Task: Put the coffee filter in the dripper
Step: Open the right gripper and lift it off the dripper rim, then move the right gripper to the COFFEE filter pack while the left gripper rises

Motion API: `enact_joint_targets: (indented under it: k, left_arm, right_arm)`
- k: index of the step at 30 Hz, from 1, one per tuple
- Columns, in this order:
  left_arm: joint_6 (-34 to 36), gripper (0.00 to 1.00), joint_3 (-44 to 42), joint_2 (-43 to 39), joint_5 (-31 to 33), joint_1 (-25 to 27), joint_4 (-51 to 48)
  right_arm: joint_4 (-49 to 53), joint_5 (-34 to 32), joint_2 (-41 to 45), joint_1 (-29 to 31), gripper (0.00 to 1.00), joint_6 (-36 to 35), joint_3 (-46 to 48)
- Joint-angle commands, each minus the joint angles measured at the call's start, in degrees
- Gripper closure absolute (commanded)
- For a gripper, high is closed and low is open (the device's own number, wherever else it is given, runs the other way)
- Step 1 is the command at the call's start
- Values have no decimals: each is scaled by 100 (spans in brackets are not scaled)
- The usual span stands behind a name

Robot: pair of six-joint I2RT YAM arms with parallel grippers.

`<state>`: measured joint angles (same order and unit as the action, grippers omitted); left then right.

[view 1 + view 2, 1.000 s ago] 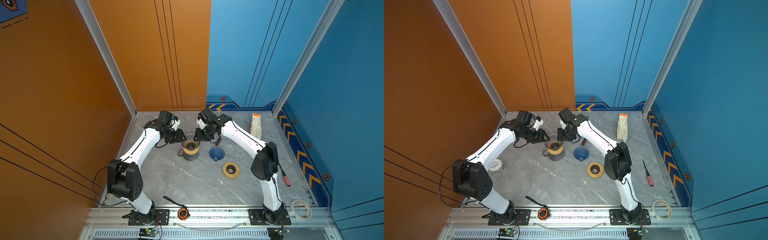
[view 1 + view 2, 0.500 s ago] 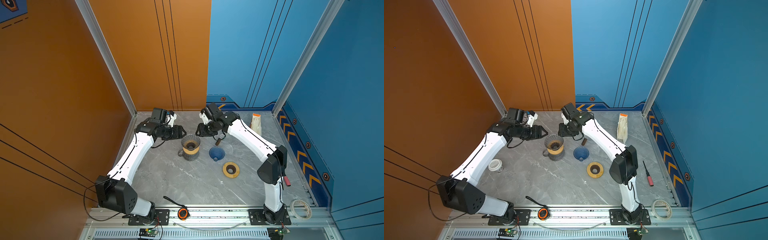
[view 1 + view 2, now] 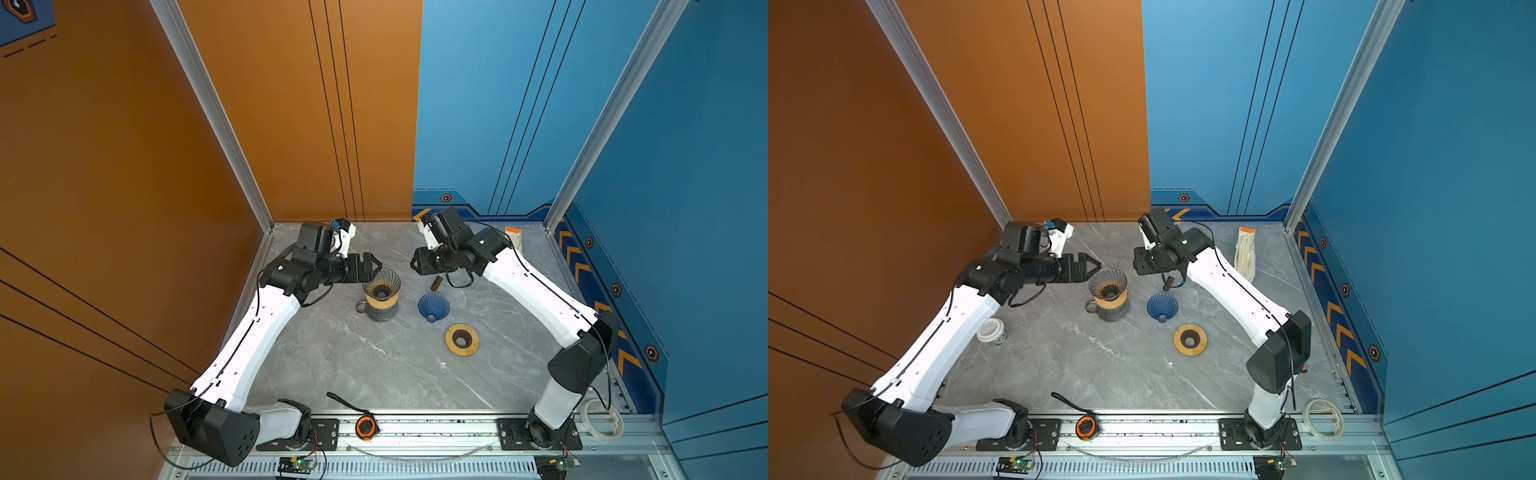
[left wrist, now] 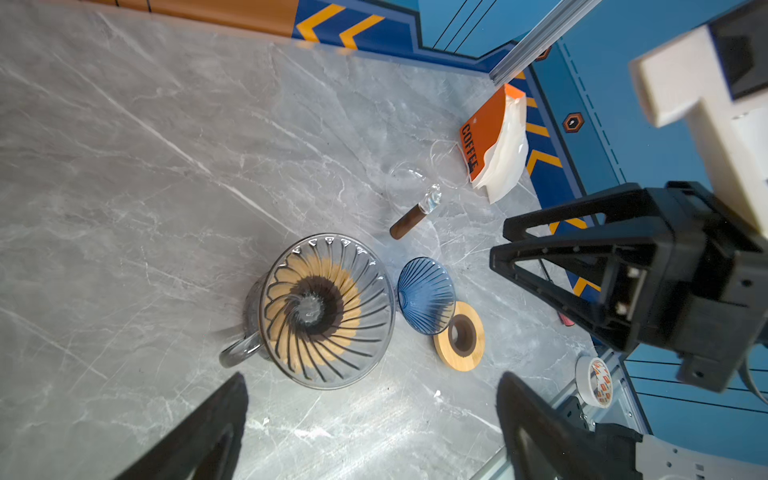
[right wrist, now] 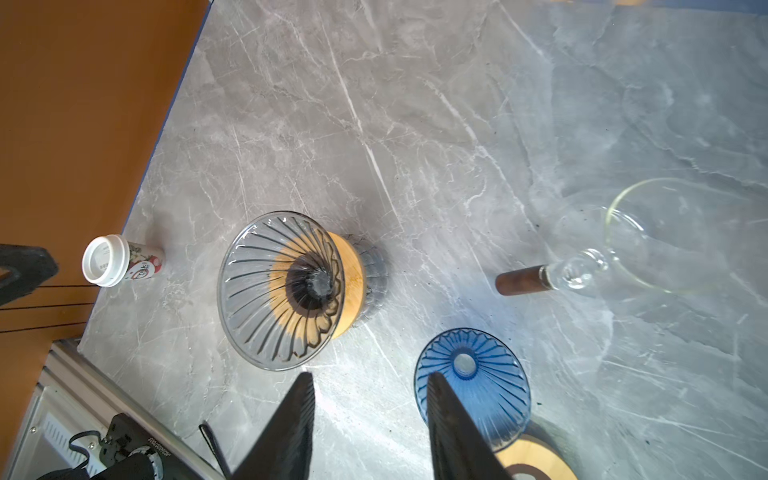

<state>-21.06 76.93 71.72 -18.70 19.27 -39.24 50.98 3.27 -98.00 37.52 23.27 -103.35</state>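
The left arm is extended from the front rail toward the rear of the grey marble-patterned tabletop [image 3: 374,374], with the wrist turned inward. The left gripper [image 3: 376,265] is held roughly level and is pointed at the rim of the smoke-grey ribbed glass dripper [image 3: 381,286], just beside it but apart from it. In the left wrist view its fingers [image 4: 199,432] are seen spread wide, and nothing is held between them.

The right arm is bent at the elbow on the right side. Its forearm is angled toward the rear centre. The right gripper [image 3: 419,262] is tilted downward over the table, behind the gap between the grey dripper and the clear glass scoop with a brown wooden handle [image 3: 435,283]. In the right wrist view its jaws are seen partly parted, and nothing is gripped.

The grey dripper is seated upright in a wooden collar on a glass server. The white paper coffee filters [image 3: 514,237] are stored in an orange-topped pack at the rear right, well apart from the dripper.

A blue ribbed glass cone [image 3: 433,306] is standing upright just beside a round wooden ring [image 3: 461,339]. A white-lidded paper cup [image 3: 991,331] is standing near the left arm.
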Motion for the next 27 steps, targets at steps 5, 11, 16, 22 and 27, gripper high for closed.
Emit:
enact_joint_targets:
  k: [5,11,16,22,27]
  left_arm:
    - [-364,2,-713,-361,219,249,1012]
    - [-224,2,-625,-233,308,580,1113]
    - [-149,2,-538,-46,459,951,1368]
    - [58,2,-491,216,824,1370,1562]
    - [58,2,-499,510,855,1578,1963]
  right_arm:
    - [-71,-566,963,-627,59,-209,993]
    - [-176,-665,1614,-1408,59,-222,1844]
    - [-231,-756,1991,-2111,60,-355,2367]
    - [-508,-584,2276,-3001,60,-434,2966]
    - [-1165,-244,2268,-3701,63,-366,3491]
